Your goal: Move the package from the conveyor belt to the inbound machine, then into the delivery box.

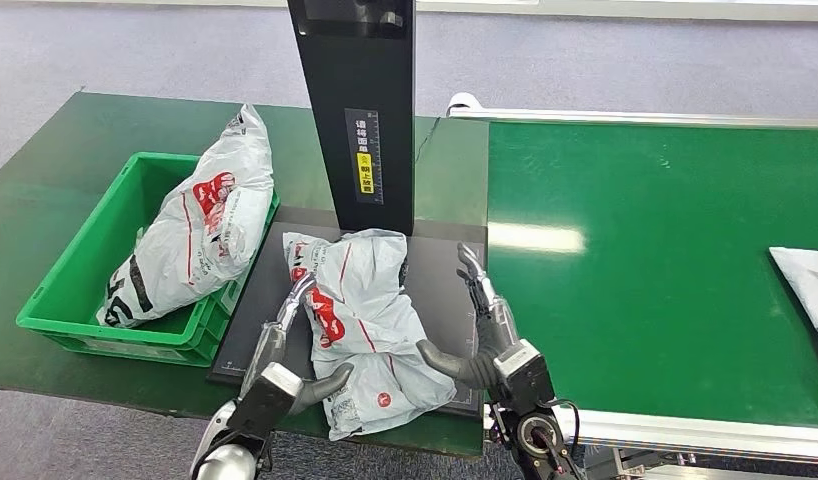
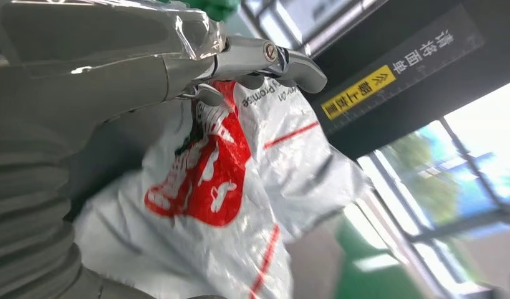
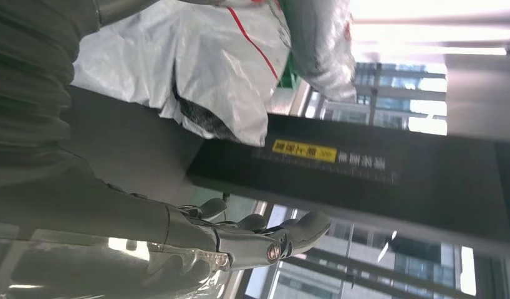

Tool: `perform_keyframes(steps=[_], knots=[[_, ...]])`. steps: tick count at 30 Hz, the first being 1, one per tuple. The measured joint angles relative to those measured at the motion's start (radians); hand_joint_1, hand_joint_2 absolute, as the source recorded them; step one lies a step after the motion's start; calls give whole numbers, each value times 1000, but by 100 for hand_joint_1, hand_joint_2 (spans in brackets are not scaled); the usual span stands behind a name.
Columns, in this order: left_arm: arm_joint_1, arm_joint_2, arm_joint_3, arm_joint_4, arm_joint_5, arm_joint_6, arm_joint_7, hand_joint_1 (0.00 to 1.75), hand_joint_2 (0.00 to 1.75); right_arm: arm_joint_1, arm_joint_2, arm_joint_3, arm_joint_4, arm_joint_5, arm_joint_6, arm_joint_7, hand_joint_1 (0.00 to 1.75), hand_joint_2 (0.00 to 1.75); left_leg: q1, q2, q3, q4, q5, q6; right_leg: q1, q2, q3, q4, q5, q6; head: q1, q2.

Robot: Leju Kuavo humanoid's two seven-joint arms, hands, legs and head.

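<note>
Nearest the robot, both hands flanked a white package that lay on the dark scanner plate of the inbound machine. The left hand had its fingers stretched flat along the package's left edge, touching the plastic, with the thumb above the near part; the left wrist view confirmed fingers laid over the red print. The right hand stood just beside the package's right edge, fingers extended and apart, thumb reaching toward the near corner. Whether it pressed the plastic I could not tell. Neither hand had clamped on it.

Judgement: the package had reached the machine; the step in hand was the two-handed lift toward the green bin. To do it well, the right hand should close in until both palms squeeze evenly, thumbs underneath, since the soft plastic will sag and slip. Lift clear of the plate, and carry left low enough to miss the black post.

Count: three packages seen. One on the plate, one package leaning in the bin and overhanging its rim, one package on the belt, well apart. One bin, one post, one conveyor belt.
</note>
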Motion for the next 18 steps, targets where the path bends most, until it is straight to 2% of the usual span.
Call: perform_keyframes(steps=[6,11,18], knots=[[-16,0,-23,20,-52,25,20,0,175,2,10,-30,-5,-18,1,0,0,175,0,0,0,0,0,0,0,0,0,0,0,0,0,0],[-42,1,-76,101,-301,71,133,0,175,19,41,-106,-26,-67,30,22,0,175,0,1,0,0,0,0,0,0,0,0,0,0,0,0],[-65,-1,-77,169,-425,71,217,0,175,58,56,-149,-66,-34,47,36,0,175,0,0,0,0,0,0,0,0,0,0,0,0,0,0]])
